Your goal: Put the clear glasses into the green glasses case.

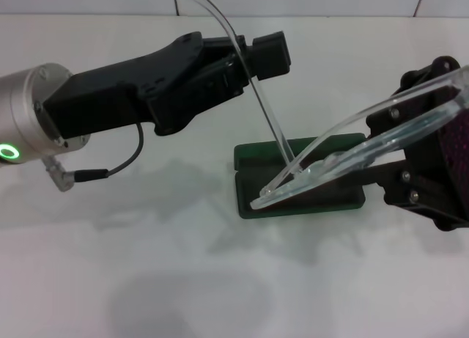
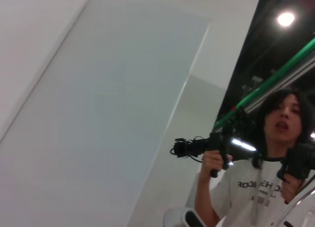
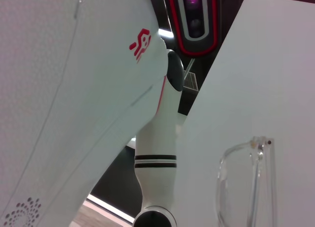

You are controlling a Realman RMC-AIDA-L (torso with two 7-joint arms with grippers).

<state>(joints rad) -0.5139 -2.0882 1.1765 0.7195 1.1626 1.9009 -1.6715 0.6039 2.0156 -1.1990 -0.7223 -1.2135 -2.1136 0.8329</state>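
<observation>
The clear glasses point(image 1: 344, 151) hang tilted above the open green glasses case point(image 1: 253, 156), which lies on the white table point(image 1: 146, 228). My right gripper point(image 1: 421, 122), at the right edge of the head view, is shut on the frame's outer end. One thin clear arm rises from the frame up and to the left. My left gripper point(image 1: 245, 56) is shut on that arm above and left of the case. The frame's lower end hovers over the case's front lip. The glasses point(image 3: 246, 182) also show in the right wrist view. A clear edge point(image 2: 301, 207) shows in the left wrist view.
The table runs broad to the left and in front of the case. A cable point(image 1: 121, 166) dangles from the left wrist. The left wrist view takes in a person point(image 2: 266, 178) holding two hand controllers. The right wrist view shows the robot's white body point(image 3: 98, 89).
</observation>
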